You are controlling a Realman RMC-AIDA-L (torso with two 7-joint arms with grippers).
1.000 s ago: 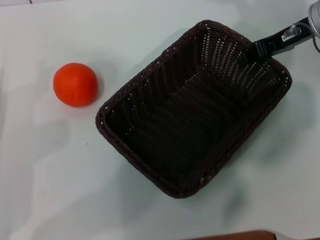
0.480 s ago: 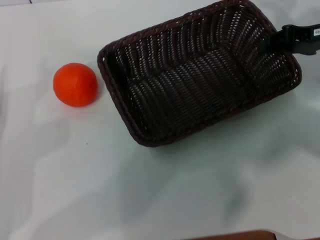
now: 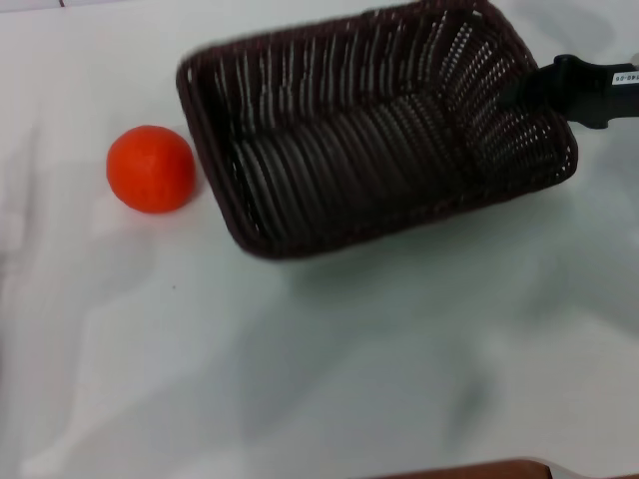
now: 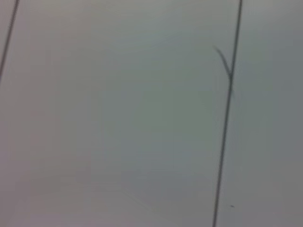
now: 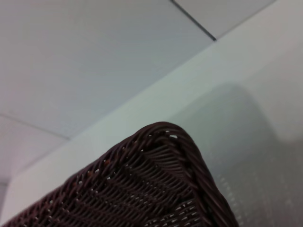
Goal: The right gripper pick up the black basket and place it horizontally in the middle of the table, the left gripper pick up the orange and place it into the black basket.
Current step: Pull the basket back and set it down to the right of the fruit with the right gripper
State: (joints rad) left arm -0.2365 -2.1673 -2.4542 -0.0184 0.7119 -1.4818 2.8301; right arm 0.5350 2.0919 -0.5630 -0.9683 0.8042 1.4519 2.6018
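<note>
One right tool (image 3: 519, 95) clenched the right-hand rim of the black basket (image 3: 369, 130), holding it tilted above the far side of the bench (image 3: 300, 379). Just beside the basket's left end sat the orange (image 3: 151, 169), resting on the bench.

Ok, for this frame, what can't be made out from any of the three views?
- Right hand: head view, its tips are lost against the black basket's dark wall, so the grip itself is unreadable.
- Basket: motion-blurred in head view; whether it touches the table is unclear. The right wrist view shows only one corner.
- Orange: its gap to the basket rim is uncertain.
- Left hand: absent; its wrist view shows only a pale seamed surface.
</note>
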